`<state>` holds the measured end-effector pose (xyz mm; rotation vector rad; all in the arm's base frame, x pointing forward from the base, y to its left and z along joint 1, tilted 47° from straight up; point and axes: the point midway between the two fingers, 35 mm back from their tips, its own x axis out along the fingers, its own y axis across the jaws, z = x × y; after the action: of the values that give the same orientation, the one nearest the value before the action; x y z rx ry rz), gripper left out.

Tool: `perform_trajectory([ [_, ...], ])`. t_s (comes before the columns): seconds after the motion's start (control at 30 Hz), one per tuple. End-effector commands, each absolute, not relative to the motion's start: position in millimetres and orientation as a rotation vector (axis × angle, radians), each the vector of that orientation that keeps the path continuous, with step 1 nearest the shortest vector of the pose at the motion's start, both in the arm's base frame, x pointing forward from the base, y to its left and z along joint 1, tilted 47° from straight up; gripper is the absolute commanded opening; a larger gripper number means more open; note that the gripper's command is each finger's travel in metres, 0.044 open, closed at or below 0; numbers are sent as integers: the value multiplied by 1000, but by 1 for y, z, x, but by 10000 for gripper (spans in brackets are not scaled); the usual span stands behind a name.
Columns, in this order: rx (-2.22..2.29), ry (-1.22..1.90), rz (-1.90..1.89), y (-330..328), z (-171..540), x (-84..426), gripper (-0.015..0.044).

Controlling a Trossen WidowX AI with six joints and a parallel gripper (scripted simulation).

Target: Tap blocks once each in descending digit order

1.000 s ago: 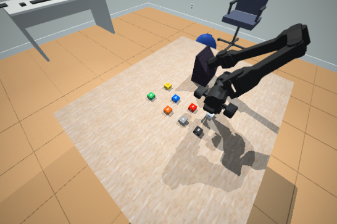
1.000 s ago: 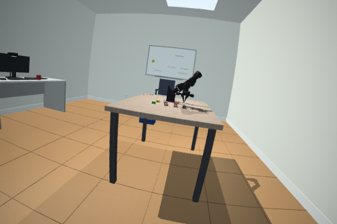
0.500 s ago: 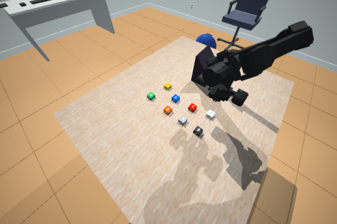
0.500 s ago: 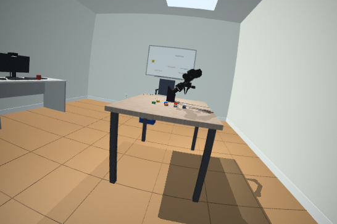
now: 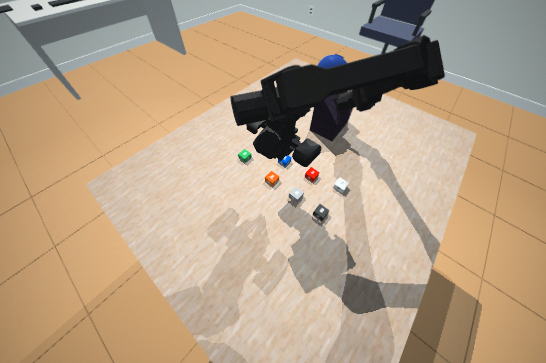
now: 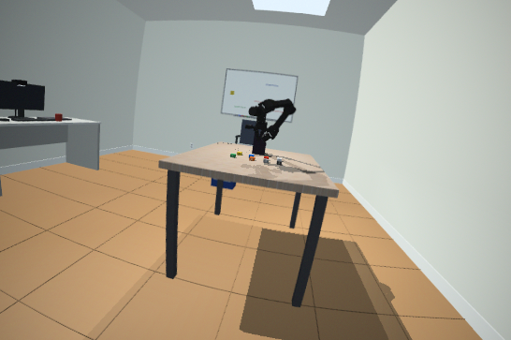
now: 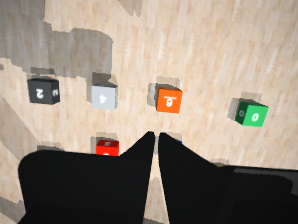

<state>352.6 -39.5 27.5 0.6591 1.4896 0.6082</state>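
The orange block (image 5: 272, 179) (image 6: 252, 158) (image 7: 169, 100) lies on the counter (image 5: 175, 163) (image 6: 211, 157) (image 7: 210, 40); its barred digit is too small to read surely. In the top view, the grey block (image 5: 296, 195) (image 6: 266, 161) (image 7: 104, 97), showing 4, is to its lower right, with the black block (image 5: 320, 212) (image 6: 279, 162) (image 7: 43, 92), a 2, farther that way. The green block (image 5: 244, 155) (image 6: 233, 155) (image 7: 253, 115), a 0, sits to its upper left, the blue block (image 5: 285, 160) (image 6: 251, 155) to its upper right. The red block (image 5: 312, 174) (image 6: 266, 158) (image 7: 107, 147) is to its right, the white block (image 5: 341, 185) (image 6: 279, 158) farther right. In the exterior view, the yellow block (image 6: 240, 154) is to its upper left. The fingers are closed on nothing, raised above the counter, their tips below the orange block in the wrist view and partly covering the blue one
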Motion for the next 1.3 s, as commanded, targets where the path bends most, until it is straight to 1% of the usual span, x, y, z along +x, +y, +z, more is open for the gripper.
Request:
perform_trajectory([
  [0.0, 650, 1489, 612, -50, 15, 357, 20],
  [0.1, 650, 1489, 611, -43, 7, 359, 20],
  [0.27, 653, 1488, 615, 7, -39, 358, 20],
  [1.27, 654, 1487, 616, 31, -61, 357, 20],
])
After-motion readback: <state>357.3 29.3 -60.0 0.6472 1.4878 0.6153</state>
